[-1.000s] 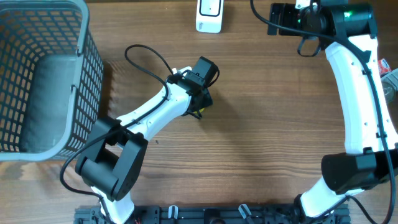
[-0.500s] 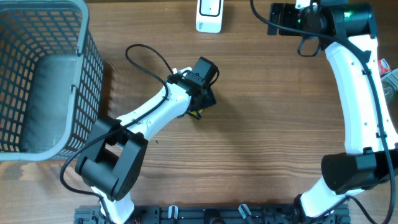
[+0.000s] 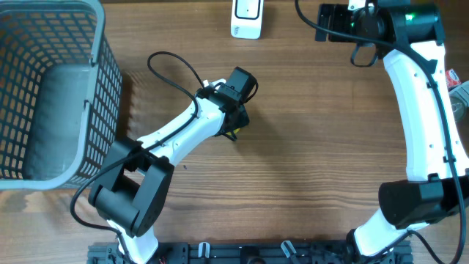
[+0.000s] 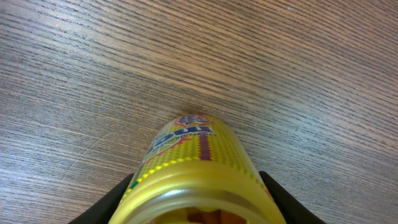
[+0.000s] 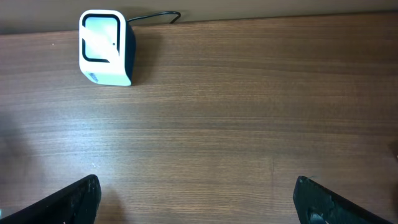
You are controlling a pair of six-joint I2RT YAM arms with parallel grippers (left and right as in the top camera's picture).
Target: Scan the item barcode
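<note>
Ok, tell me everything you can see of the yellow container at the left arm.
The yellow container is a plastic-looking cylinder with a dotted yellow label, a red stripe and blurred lettering; its near end has a paler translucent rim. It sits in the left gripper, jaws against both sides, far end toward the table. Overhead shows only a yellow sliver.

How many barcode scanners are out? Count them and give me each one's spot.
1. The white scanner stands at the far edge of the table, near its middle. No other shows in any view.
</note>
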